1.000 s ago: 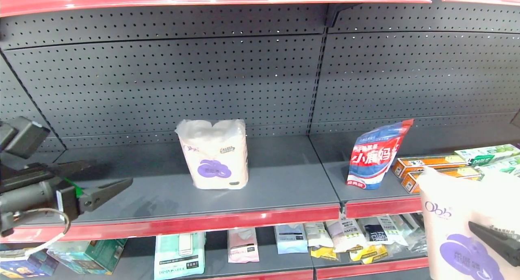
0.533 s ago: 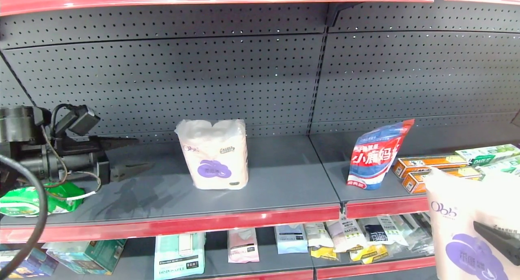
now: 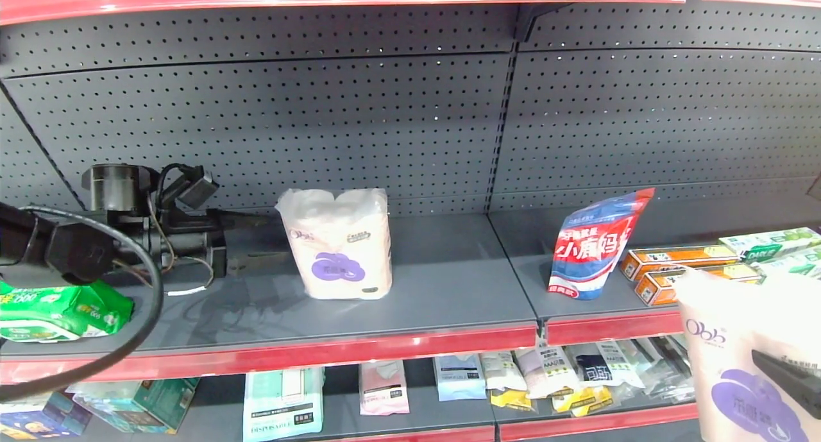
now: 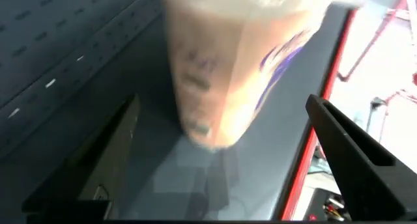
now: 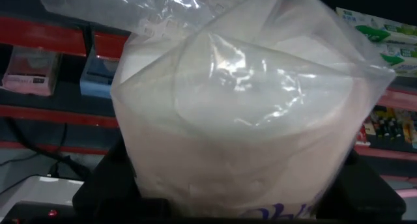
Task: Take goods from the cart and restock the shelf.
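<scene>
White tissue pack (image 3: 338, 243) upright on shelf (image 3: 436, 294), just ahead of left gripper (image 3: 256, 240) tips, in line with gap. Left jaws spread wide, empty. Right gripper (image 5: 238, 201) jaws clamped on second pack (image 5: 241, 107), one finger each side; pack fills gap, top beyond tips. Green pouch (image 3: 64, 310) behind left jaws, same shelf.

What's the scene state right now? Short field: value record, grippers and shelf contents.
left gripper: open, over the shelf, pointing at shelf tissue pack, not closed on it
right gripper: shut on held tissue pack, in front of the shelf on the robot's right
shelf: shelf tissue pack upright, mid-left; red-blue pouch standing tilted; orange boxes to its right; green wipes pack far left
restock status: held tissue pack not yet on the shelf
</scene>
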Robot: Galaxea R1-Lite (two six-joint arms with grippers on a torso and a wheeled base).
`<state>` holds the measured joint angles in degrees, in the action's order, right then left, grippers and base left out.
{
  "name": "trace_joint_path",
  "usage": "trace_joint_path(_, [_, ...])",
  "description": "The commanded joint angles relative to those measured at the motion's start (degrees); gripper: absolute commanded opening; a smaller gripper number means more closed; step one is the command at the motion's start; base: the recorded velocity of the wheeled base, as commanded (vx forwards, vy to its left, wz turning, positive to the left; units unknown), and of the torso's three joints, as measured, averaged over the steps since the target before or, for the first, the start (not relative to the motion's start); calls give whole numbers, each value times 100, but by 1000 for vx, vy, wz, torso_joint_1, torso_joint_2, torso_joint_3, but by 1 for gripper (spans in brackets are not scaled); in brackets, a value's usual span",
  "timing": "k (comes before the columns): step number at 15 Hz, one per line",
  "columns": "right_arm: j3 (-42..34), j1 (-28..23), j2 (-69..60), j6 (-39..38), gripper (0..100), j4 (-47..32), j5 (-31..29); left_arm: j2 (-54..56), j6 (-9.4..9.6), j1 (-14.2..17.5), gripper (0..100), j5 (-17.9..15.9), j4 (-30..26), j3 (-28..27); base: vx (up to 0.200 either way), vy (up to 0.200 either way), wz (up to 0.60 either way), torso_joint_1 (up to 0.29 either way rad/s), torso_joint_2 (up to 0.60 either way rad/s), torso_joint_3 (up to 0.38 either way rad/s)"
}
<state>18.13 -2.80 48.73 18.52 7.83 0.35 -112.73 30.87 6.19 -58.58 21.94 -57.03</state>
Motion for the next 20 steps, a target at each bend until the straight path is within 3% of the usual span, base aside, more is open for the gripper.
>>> trace_joint_path(1, [15, -1, 32, 12, 0, 0, 0, -197, -2, -118, 100, -31, 12, -203, 0, 0, 0, 0, 0, 0])
trace_joint_path(5, [-37, -1, 67, 64, 0, -9, -53, -417, 7, -285, 100, -391, 82, -441, 0, 0, 0, 0, 0, 0])
trace_joint_path(9, [-55, 8, 111, 161, 0, -18, -71, -944, -2, -303, 100, -550, 838, -573, 0, 0, 0, 0, 0, 0])
trace_joint_path(12, [-116, -1, 111, 222, 0, -18, -88, -1032, -19, -461, 100, -734, 873, -678, 0, 0, 0, 0, 0, 0])
trace_joint_path(20, [-108, 8, 102, 222, 0, -18, -185, -1375, -72, -883, 100, -585, 882, -1258, 0, 0, 0, 0, 0, 0])
